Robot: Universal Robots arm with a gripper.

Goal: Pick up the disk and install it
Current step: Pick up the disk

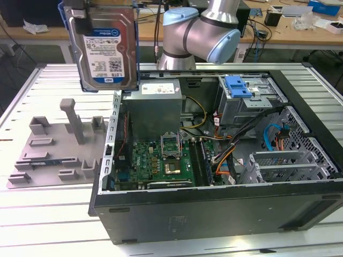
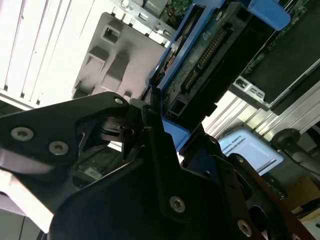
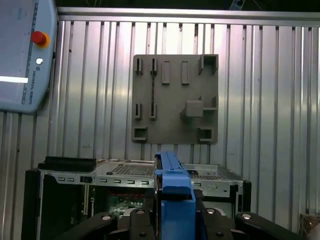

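The disk (image 1: 104,45), silver-grey with a white-and-blue label and a blue carrier frame, hangs upright in the air above the table, over the case's wall on the exterior view's left. My gripper (image 1: 80,19) is shut on its top edge. In the second wrist view the black fingers (image 2: 150,135) clamp the blue carrier, and the disk (image 2: 210,55) shows its connector edge beyond them. In the first wrist view the carrier's blue edge (image 3: 172,182) stands between the gripper's (image 3: 172,217) black arms, above the open case.
The open computer case (image 1: 316,214) lies on the slatted metal table, with a metal drive cage and its blue latch piece (image 1: 238,87) at the back. A grey fixture plate (image 1: 53,144) lies beside the case. A teach pendant (image 3: 22,55) rests on the table.
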